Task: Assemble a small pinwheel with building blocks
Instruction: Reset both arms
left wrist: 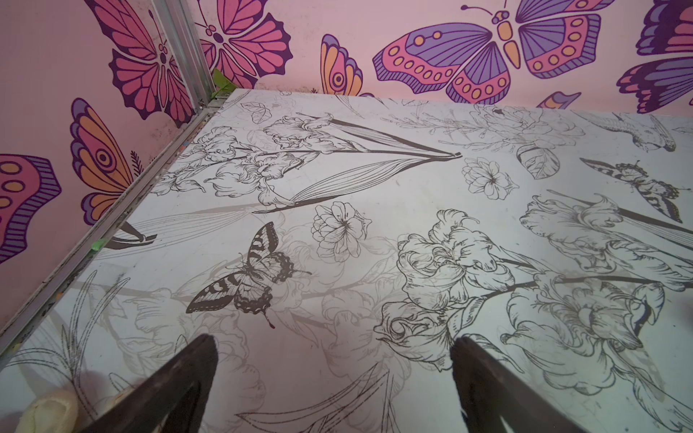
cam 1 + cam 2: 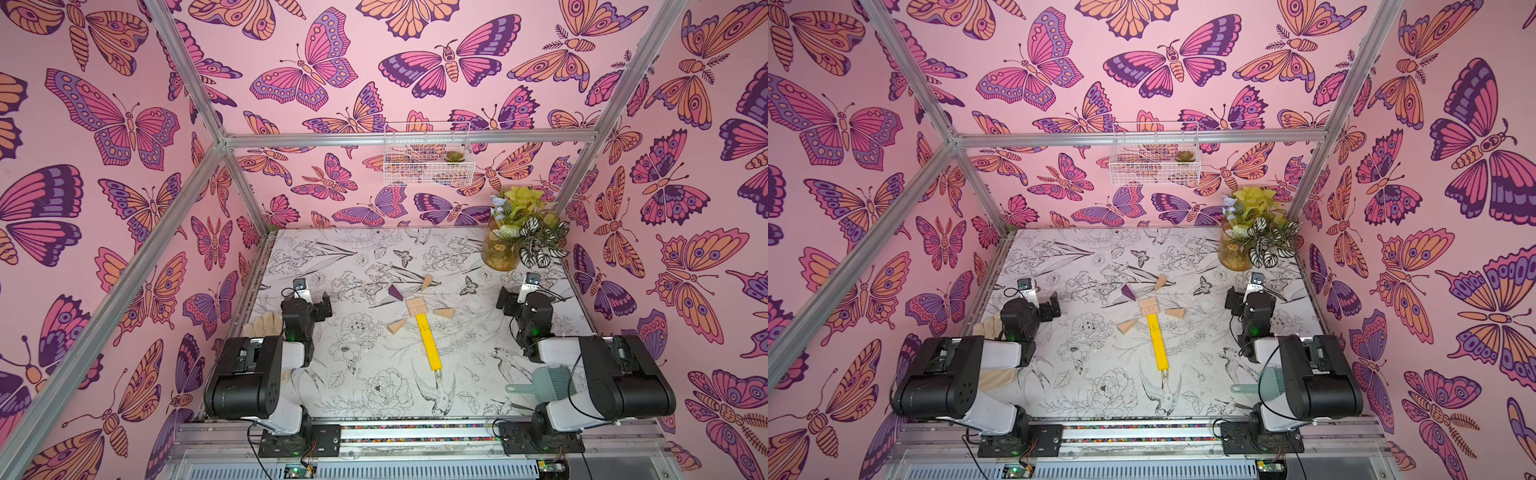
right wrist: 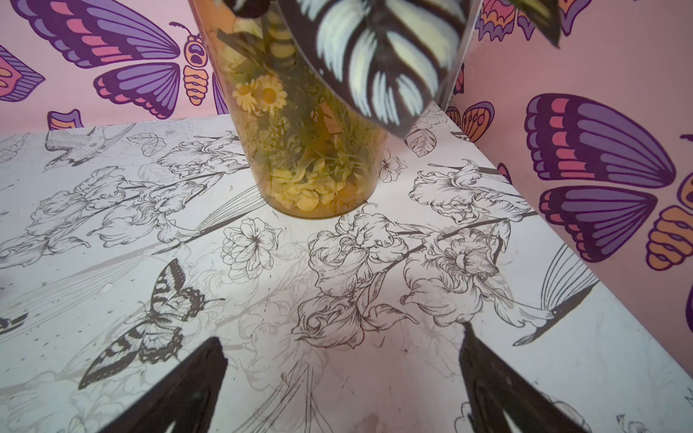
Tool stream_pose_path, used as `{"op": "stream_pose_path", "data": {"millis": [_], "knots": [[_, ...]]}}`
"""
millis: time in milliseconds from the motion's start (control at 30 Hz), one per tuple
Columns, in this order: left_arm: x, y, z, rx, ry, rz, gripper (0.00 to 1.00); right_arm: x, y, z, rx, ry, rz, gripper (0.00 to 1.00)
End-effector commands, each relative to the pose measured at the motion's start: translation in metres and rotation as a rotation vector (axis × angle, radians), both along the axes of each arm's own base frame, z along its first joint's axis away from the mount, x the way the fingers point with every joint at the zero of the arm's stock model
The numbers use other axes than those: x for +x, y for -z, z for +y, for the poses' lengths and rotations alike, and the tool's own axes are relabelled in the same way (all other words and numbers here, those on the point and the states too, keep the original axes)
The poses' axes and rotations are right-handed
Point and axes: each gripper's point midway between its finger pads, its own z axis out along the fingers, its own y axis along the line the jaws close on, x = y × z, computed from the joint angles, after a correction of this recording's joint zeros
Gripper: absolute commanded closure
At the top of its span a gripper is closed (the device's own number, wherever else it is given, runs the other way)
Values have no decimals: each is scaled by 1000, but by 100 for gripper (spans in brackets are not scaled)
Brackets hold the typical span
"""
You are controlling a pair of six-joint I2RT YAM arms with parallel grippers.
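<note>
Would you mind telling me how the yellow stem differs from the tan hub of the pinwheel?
Colour: the yellow stem is bright yellow, the tan hub pale wood. Shape: the stem is a long narrow bar, the hub short and squarish. Place: the hub lies farther from the robot's base, and the stem runs from it toward the base. Both lie flat on the table.

Black-and-white left arm (image 2: 249, 374) and right arm (image 2: 623, 382), strung with black cables, are tipped by dark left hand (image 1: 333, 339) and right hand (image 3: 342, 333).
</note>
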Motion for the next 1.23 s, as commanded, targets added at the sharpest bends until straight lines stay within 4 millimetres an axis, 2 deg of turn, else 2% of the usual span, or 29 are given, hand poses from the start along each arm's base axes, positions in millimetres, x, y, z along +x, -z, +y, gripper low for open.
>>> {"op": "stream_pose_path", "data": {"millis": [0, 167, 1200], "knots": [[2, -2, 1, -5, -12, -6, 0, -4, -9, -4, -2, 12, -54, 1], [2, -2, 2, -6, -13, -7, 0, 9, -2, -4, -4, 19, 25, 1], [3, -3, 1, -5, -12, -7, 0, 10, -2, -4, -5, 17, 32, 1]]}}
